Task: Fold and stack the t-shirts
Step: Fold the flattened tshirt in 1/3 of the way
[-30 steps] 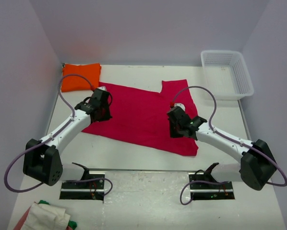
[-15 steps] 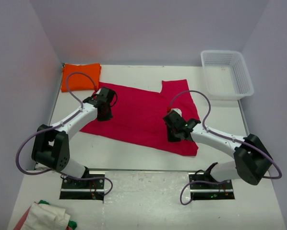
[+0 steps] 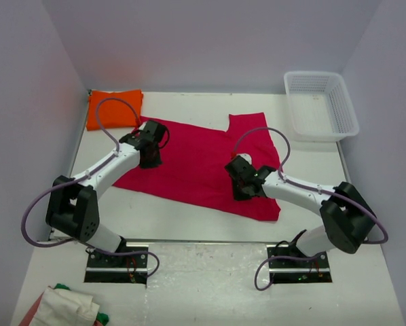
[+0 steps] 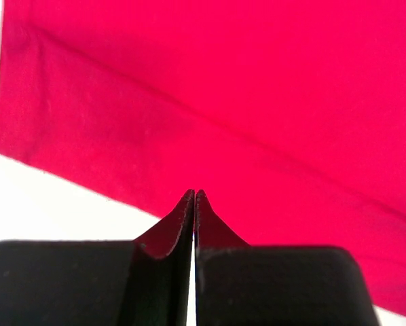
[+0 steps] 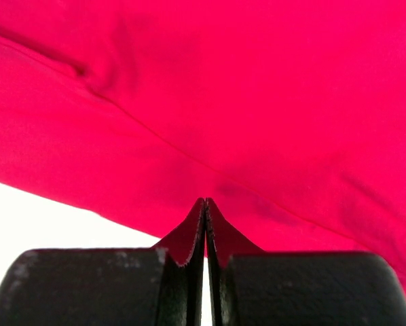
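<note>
The crimson-red t-shirt [image 3: 196,163] lies spread flat across the middle of the table. The orange t-shirt [image 3: 113,107] sits folded at the back left corner. My left gripper [image 3: 149,157] hovers low over the red shirt's left part, jaws shut, with nothing seen between them. In the left wrist view its tips [image 4: 194,194] point at red cloth [image 4: 257,102] near the hem. My right gripper [image 3: 240,189] is shut over the shirt's right front part. Its tips [image 5: 205,202] meet above red cloth [image 5: 244,95] close to the near edge, with nothing pinched.
A white mesh basket [image 3: 322,105] stands at the back right. A heap of other cloth [image 3: 64,307] lies at the near left corner, below the arm mounts. White table [image 3: 182,217] shows in front of the red shirt. Walls close in on both sides.
Both arms have moved only a little. The right gripper slid left along the red shirt's front part; the left gripper stayed nearly in place. Both stayed shut.
</note>
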Robot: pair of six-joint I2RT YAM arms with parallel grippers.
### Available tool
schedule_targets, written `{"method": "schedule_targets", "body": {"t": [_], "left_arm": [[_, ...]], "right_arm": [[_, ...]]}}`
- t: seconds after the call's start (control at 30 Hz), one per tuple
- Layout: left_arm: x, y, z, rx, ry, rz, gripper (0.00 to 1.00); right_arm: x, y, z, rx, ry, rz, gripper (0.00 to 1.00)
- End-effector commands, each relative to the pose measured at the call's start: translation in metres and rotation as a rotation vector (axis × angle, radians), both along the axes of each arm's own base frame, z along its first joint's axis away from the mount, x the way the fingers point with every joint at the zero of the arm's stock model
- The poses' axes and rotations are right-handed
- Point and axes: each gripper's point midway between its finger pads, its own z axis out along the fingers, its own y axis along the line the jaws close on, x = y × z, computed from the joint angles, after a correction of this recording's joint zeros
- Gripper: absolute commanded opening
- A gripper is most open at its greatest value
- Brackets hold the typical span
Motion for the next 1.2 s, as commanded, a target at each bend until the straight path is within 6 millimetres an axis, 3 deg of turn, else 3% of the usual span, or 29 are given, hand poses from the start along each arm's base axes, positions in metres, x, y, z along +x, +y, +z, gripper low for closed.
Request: {"method": "schedule_targets", "body": {"t": [0.0, 0.03, 0.1, 0.27, 0.4, 0.6, 0.8, 1.17], "left_arm": [[0.038, -0.010, 0.041, -0.026, -0.132, 0.023, 0.00], [0.047, -0.014, 0.053, -0.036, -0.157, 0.024, 0.00], [0.051, -0.017, 0.046, -0.024, -0.123, 0.013, 0.00], [0.046, -0.029, 0.015, -0.046, -0.038, -0.079, 0.00], [0.016, -0.042, -0.014, -0.098, 0.050, -0.165, 0.00], [-0.014, -0.030, -0.024, -0.109, 0.055, -0.093, 0.00], [-0.010, -0.022, -0.019, -0.079, 0.027, -0.059, 0.00], [-0.010, -0.024, -0.053, -0.058, 0.122, -0.032, 0.00]], "right_arm": [[0.026, 0.015, 0.040, 0.039, -0.108, -0.008, 0.00], [0.028, 0.017, 0.042, 0.035, -0.110, 0.003, 0.00], [0.031, 0.020, 0.041, 0.020, -0.099, 0.010, 0.00], [0.034, 0.030, 0.030, 0.033, -0.076, 0.028, 0.00], [0.034, 0.037, 0.018, 0.037, -0.052, 0.045, 0.00], [0.034, 0.038, 0.004, 0.029, -0.031, 0.044, 0.00], [0.038, 0.045, 0.004, 0.037, -0.026, 0.053, 0.00], [0.045, 0.058, -0.008, 0.029, 0.011, 0.077, 0.00]]}}
